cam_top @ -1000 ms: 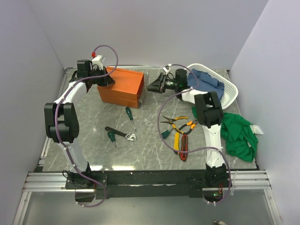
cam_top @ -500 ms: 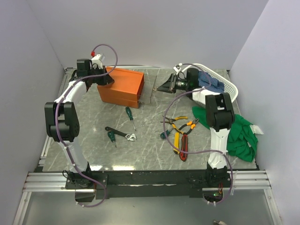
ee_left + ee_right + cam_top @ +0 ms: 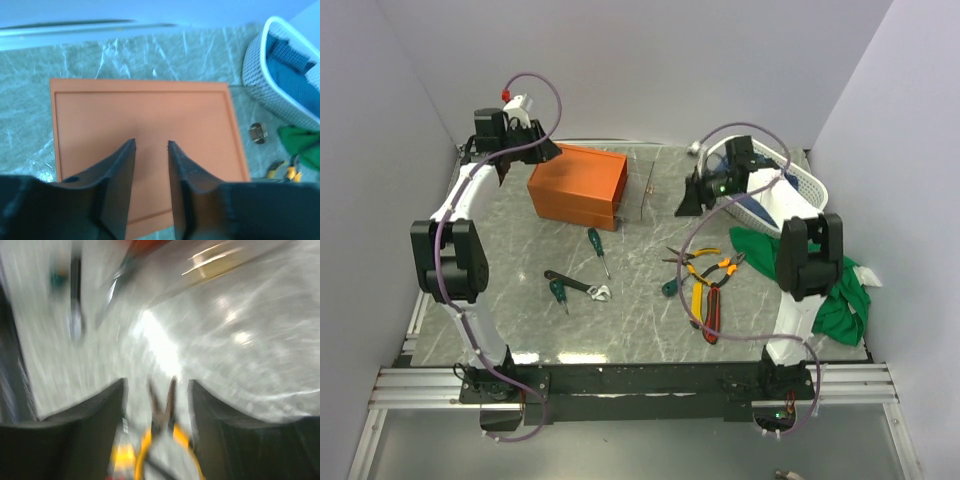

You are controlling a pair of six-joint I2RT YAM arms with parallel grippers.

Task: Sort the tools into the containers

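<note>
Grey marbled table point(image 3: 640, 335) with 2 arms bolted at its near edge. The left gripper point(image 3: 150, 146) is parted by a narrow gap, grasps nothing, and hangs over the flat top of the plain orange rectangular box point(image 3: 578, 185); its arm reaches up the left side of the table and bends right at the wrist toward the box's rear left corner. The right gripper point(image 3: 156, 390) is spread wide and empty; its wrist view is blurred, with yellow-handled pliers point(image 3: 705, 262) on the table below the fingers. Its arm rises along the right side and folds back left beside the white perforated basket point(image 3: 807, 190). The box stands at rear left, just behind the tools. These lie mid-table: a black wrench with silver jaw point(image 3: 578, 286), a green-handled screwdriver point(image 3: 598, 250), and, near the pliers, a yellow utility knife point(image 3: 697, 300) touching a red-black one point(image 3: 713, 315).
</note>
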